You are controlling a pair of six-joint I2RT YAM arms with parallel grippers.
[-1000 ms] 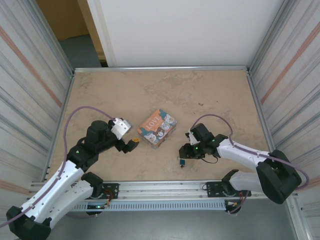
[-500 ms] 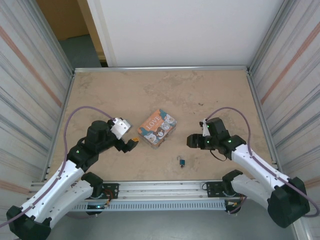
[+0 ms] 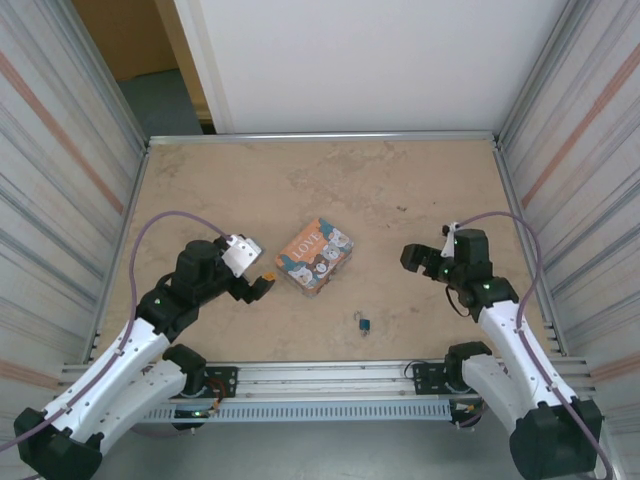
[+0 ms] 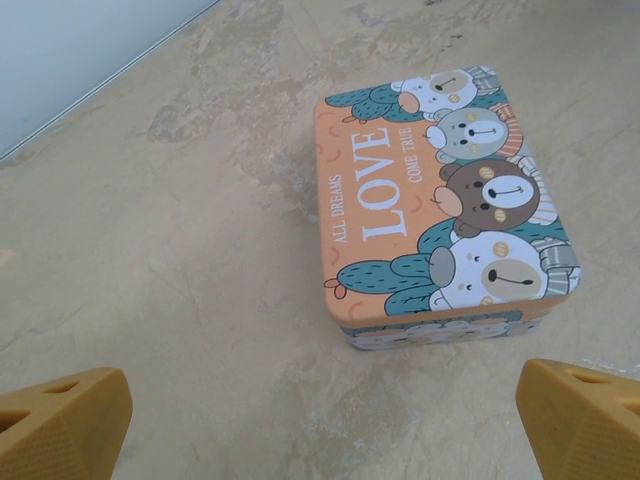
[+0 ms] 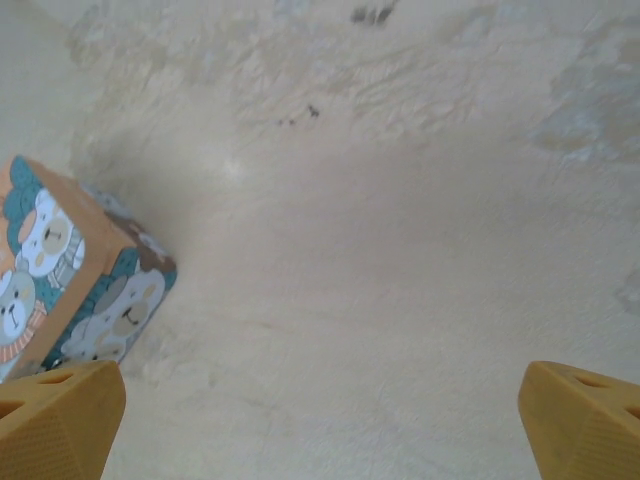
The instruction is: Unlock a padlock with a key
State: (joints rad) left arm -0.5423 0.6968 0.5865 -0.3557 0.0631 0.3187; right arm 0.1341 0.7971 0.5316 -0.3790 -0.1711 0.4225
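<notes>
Evidently just pulled the right gripper (image 3: pixel 412 257) off to the right of the LOVE box (image 3: pixel 313 256), well clear of the padlock (image 3: pixel 364 323), after hovering just beside that lock a second ago. Left the padlock lying loose on the table (image 3: pixel 400 180), on the near side of the box, off its near right corner, close but not touching, in the same spot as before. Through the right wrist camera: fingers spread wide, nothing between them, bare tabletop ahead and a corner of the box at the left. Much the same for the left gripper (image 3: pixel 266 283), parked just left of the box, jaws wide apart and empty, unmoved over the last second. Hard to tell about any key in or beside the lock at this size. Judged from this: no hold on lock or key, so either finished with the lock or backing off for a fresh approach. Impossible to say which, with the shackle too tiny to read as sprung or shut. For further work, would need to bring the right gripper back toward the near side of the box and down over the padlock, now well apart from both sets of fingers.
</notes>
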